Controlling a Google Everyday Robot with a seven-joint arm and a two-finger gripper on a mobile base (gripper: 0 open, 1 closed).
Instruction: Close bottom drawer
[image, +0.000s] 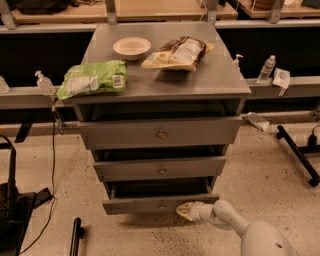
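Cabinet (215, 80): grey, three drawers stacked under a flat top, standing on a speckled floor (270, 170).
Bottom drawer (135, 204): lowest of the three and the narrowest front; it stands pulled out part way, with a dark gap open behind its front panel.
Knob (161, 205): small and round, at the centre of the bottom drawer's front.
Gripper (183, 211): low down at the right end of the bottom drawer's front, its yellowish tip pointing left against the panel's lower edge; whether it actually touches the panel cannot be told.
Gripper state: shut.
Arm (226, 220): white, reaching in from the lower right corner towards the drawer.
Middle drawer (161, 169): also out a little, its front standing ahead of the cabinet body.
Top drawer (160, 132): widest front, likewise out, with shadow above it.
On the cabinet top: a pale bowl (132, 48) at the back, a brown and yellow snack bag (179, 52) just right of it, and a green bag (92, 79) lying at the left front edge.
Behind: a pump bottle (44, 83) on the ledge to the left, a water bottle (266, 69) on the ledge to the right.
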